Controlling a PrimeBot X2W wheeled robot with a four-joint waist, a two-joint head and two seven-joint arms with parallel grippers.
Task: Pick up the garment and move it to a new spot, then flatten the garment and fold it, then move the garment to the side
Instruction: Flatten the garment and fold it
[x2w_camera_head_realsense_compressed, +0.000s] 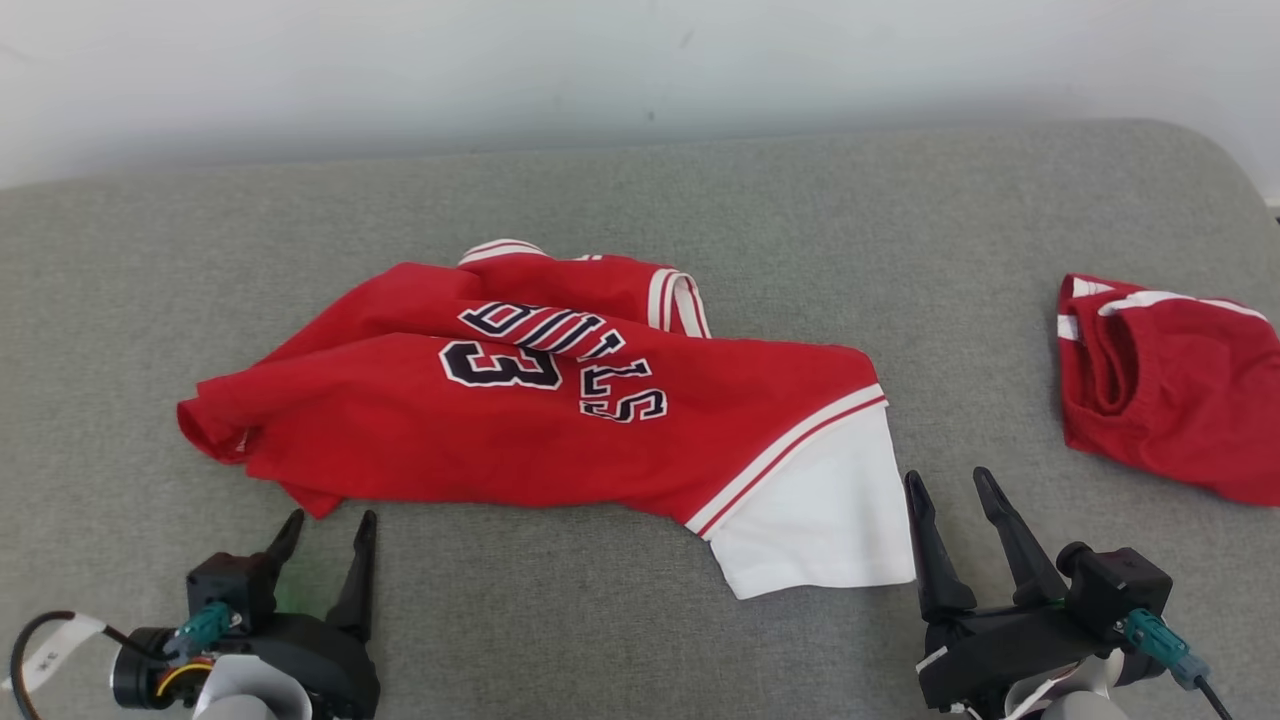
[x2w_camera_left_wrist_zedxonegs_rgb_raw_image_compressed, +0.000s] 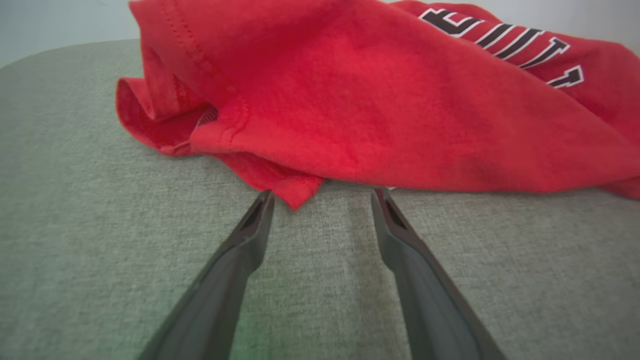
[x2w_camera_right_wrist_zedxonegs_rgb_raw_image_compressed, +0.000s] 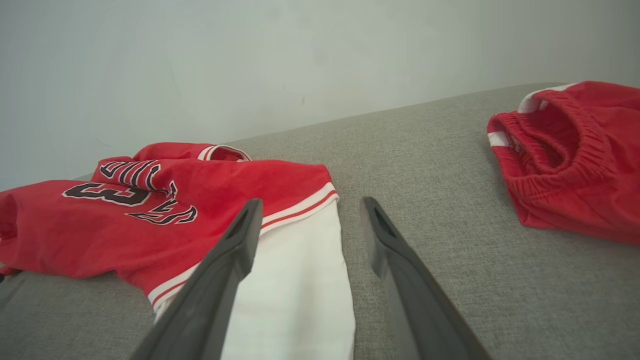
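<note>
Red jersey (x2w_camera_head_realsense_compressed: 520, 420) sprawled sideways across the middle of the grey cushion (x2w_camera_head_realsense_compressed: 640, 640), rumpled, nowhere near flat. Dark lettering and a "3" sideways from the head view, partly swallowed by a fold. White panel (x2w_camera_head_realsense_compressed: 815, 520) with red-and-white striped trim at the right end, lying smooth on the fabric. Left end bunched into a rolled-up hem. Striped edge poking up on the far side, collar or armhole, hard to say which.

Left gripper (x2w_camera_head_realsense_compressed: 330, 518) down at the lower left, fingers spread well apart, nothing in them. Tips just short of the jersey's near hem, with one loose red corner roughly between them in the left wrist view; can't tell if touching.

Right gripper (x2w_camera_head_realsense_compressed: 948, 476) at the lower right, also wide open and empty, parked just beside the white panel's right edge. From the right wrist view, left finger over the white cloth, right finger over bare cushion.

Further right, well apart from the jersey, second red piece (x2w_camera_head_realsense_compressed: 1170, 390) with an elastic waistband and white trim, looks like shorts, crumpled near the cushion's edge. Pale wall (x2w_camera_head_realsense_compressed: 640, 70) behind everything.
</note>
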